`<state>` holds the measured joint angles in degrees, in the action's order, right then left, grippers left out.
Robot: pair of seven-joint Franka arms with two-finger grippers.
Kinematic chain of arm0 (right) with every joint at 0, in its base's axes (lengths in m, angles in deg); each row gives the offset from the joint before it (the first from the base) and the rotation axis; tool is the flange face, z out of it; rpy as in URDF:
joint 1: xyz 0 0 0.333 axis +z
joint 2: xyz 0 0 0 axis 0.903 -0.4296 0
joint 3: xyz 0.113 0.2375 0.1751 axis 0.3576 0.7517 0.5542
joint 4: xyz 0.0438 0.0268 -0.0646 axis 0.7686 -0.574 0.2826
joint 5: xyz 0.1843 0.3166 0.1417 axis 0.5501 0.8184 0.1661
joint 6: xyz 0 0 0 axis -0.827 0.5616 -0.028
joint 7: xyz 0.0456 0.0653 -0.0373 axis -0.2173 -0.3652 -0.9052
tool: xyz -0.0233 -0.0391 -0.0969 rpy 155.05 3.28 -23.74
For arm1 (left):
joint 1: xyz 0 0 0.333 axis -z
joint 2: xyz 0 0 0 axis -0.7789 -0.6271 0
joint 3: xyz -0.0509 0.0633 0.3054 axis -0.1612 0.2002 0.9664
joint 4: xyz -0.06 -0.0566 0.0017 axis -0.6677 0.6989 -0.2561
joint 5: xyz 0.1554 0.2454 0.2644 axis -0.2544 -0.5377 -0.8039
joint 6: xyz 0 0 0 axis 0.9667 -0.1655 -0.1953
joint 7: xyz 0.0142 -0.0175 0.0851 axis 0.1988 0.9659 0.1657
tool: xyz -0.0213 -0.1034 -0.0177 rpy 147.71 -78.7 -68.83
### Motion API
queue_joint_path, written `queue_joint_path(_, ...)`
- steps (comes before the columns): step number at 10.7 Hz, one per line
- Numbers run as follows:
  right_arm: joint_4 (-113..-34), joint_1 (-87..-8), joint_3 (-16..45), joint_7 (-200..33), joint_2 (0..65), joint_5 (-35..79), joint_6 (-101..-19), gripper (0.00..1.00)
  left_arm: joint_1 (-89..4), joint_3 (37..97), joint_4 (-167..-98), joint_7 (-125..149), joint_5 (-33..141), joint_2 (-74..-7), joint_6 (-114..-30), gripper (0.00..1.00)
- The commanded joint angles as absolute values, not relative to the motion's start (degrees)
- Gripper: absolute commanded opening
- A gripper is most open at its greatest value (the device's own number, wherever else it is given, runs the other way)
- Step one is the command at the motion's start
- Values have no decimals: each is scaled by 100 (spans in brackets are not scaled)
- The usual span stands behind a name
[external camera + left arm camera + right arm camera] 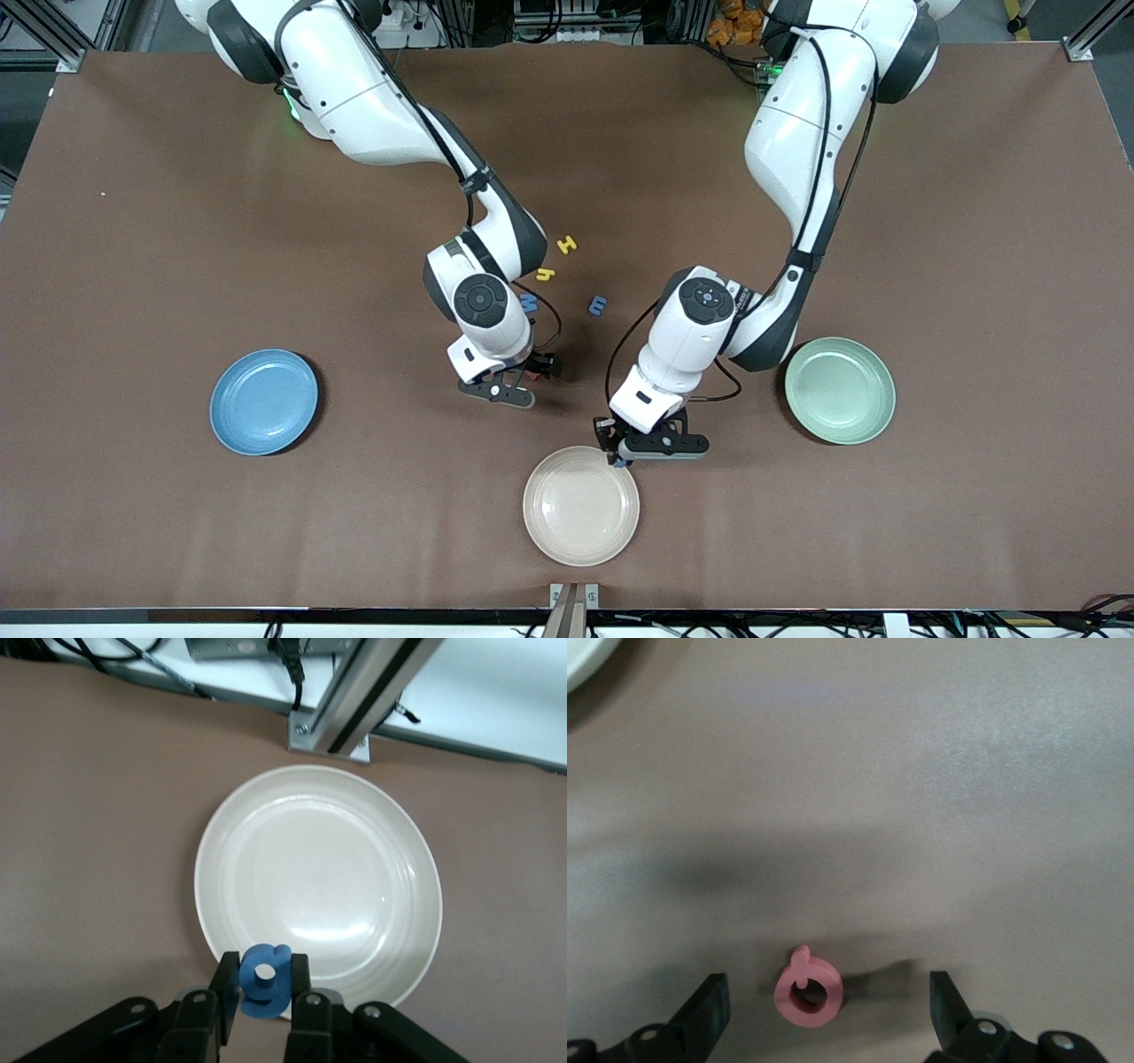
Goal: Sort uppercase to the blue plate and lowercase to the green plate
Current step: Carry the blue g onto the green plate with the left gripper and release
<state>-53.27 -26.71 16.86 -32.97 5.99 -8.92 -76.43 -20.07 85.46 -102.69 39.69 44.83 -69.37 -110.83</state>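
Cream plate [580, 505] nearest; left claw [263, 992] clamps blue letter [263, 979], perhaps g; right claw [828, 1005] apart around red Q [807, 991].

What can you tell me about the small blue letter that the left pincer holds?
The blue letter looks like soft matte foam, with a round body and a small stub, probably the g. The left pincer is shut on it, one finger pressing each side, and holds it in the air over the rim of the cream plate. Nothing else touches it.
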Motion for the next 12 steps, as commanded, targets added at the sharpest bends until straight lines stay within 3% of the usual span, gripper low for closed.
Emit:
queue_joint_path(1,-4844,-2527,1668,-3024,292,-1220,-7519,100,-2616,8208,-10297,3252,4388,-6607,-10554,0)
queue_joint_path(5,-4851,-2492,1677,-3023,238,-1528,-7509,100,-3926,7705,-10622,1514,4379,-5824,-8315,0)
queue_joint_path(7,-4860,-2483,1677,-3014,238,-1520,-7509,100,-4480,7705,-11348,520,4388,-5368,-7538,0)
queue_joint_path(9,-4860,-2483,1677,-3014,247,-1511,-7509,30,-5131,7749,-11975,-447,4388,-5242,-7518,0)
queue_joint_path(10,-4877,-2474,1677,-3014,264,-1502,-7501,2,-5282,7749,-12159,-574,4388,-5242,-7509,0)
queue_joint_path(11,-4921,-2431,1677,-3014,265,-1511,-7509,0,-5309,7749,-12283,-470,4397,-5242,-7491,0)
queue_joint_path(12,-4956,-2422,1677,-3014,265,-1511,-7509,0,-5344,7749,-12302,-356,4405,-5268,-7456,7)
